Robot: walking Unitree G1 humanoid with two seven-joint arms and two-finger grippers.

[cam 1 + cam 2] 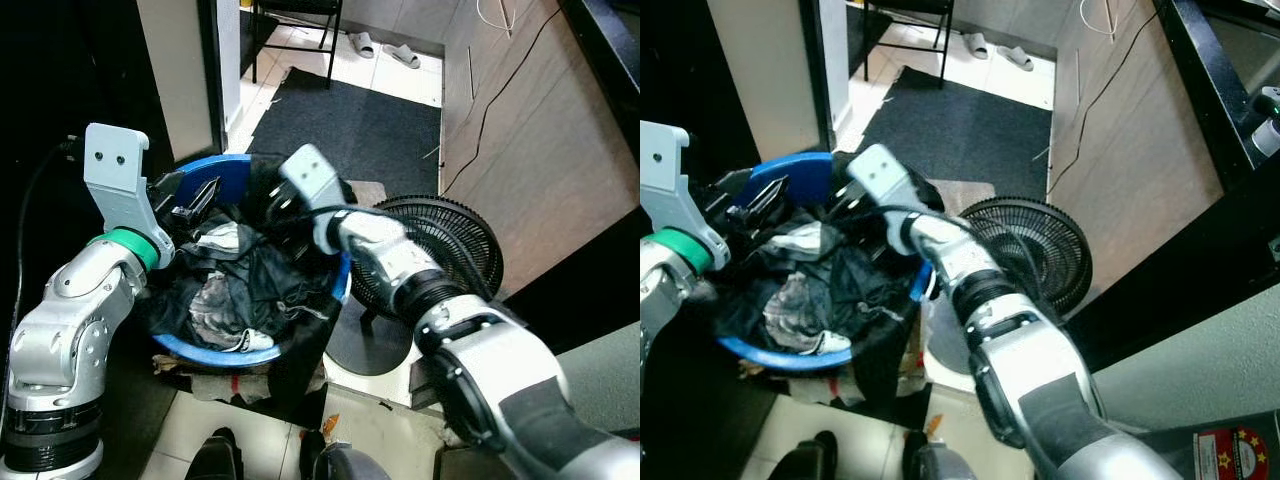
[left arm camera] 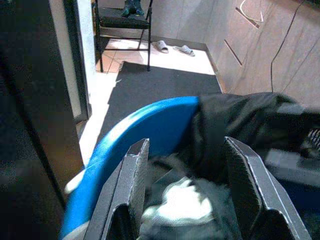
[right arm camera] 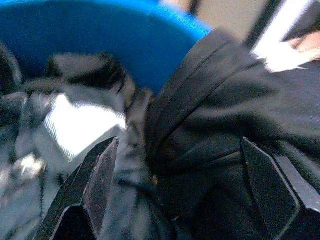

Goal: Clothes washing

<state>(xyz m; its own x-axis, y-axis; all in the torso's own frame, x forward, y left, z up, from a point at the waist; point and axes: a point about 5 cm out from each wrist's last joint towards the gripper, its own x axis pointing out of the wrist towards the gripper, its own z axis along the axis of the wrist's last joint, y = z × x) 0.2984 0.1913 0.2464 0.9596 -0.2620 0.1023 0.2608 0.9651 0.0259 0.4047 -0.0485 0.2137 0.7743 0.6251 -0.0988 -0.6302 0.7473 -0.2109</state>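
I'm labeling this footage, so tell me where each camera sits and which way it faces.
Left eye: head, looking down at blue basin of clothes; both arms.
Right eye: same scene, plus fan.
Left wrist: along open left gripper, over basin rim toward mat.
Right wrist: along open right gripper, onto black garment.
Shared: basin, clothes.

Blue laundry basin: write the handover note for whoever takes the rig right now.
Left gripper: fingers open, at the near-left rim of the blue basin, holding nothing.
Right gripper: fingers open, over the dark garment draped over the basin's far rim, not closed on it.
Clothes: a dark and pale heap, all in the basin on the floor beside the black fan.
Done: both arms brought to the basin.
Left: grasp the clothes, lift them out, carry them to the wash.
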